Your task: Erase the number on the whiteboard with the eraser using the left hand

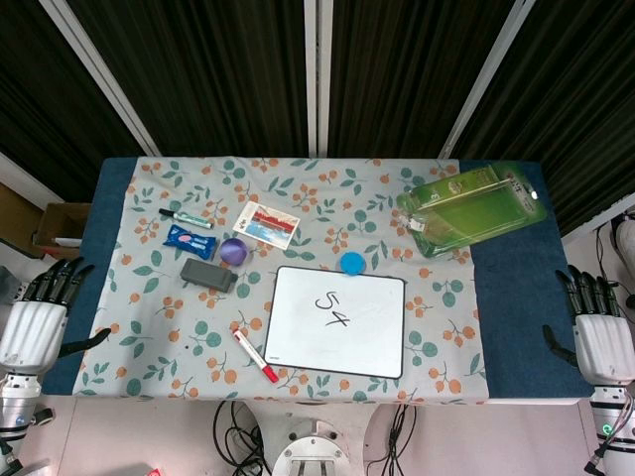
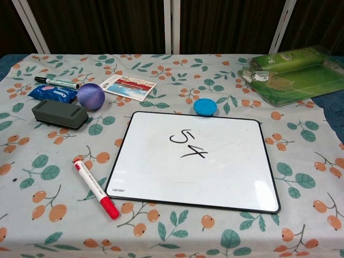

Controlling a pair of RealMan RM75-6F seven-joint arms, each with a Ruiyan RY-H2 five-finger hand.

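A black-framed whiteboard point(image 1: 337, 319) point(image 2: 195, 159) lies at the front centre of the table with "54" point(image 1: 332, 308) point(image 2: 188, 143) written on it in black. The dark grey eraser point(image 1: 207, 274) point(image 2: 59, 114) rests on the cloth left of the board, apart from it. My left hand point(image 1: 40, 317) hangs open off the table's left edge, well short of the eraser. Off the right edge, my right hand point(image 1: 598, 332) is open too. Neither hand appears in the chest view.
A red-capped marker point(image 1: 255, 355) point(image 2: 96, 188) lies by the board's left front corner. A purple ball point(image 1: 233, 251) point(image 2: 91, 96), blue packet point(image 1: 189, 241), green-capped marker point(image 1: 187, 218), card point(image 1: 266, 225) and blue disc point(image 1: 351, 263) point(image 2: 205, 106) sit behind. A green plastic package point(image 1: 471, 210) occupies the back right.
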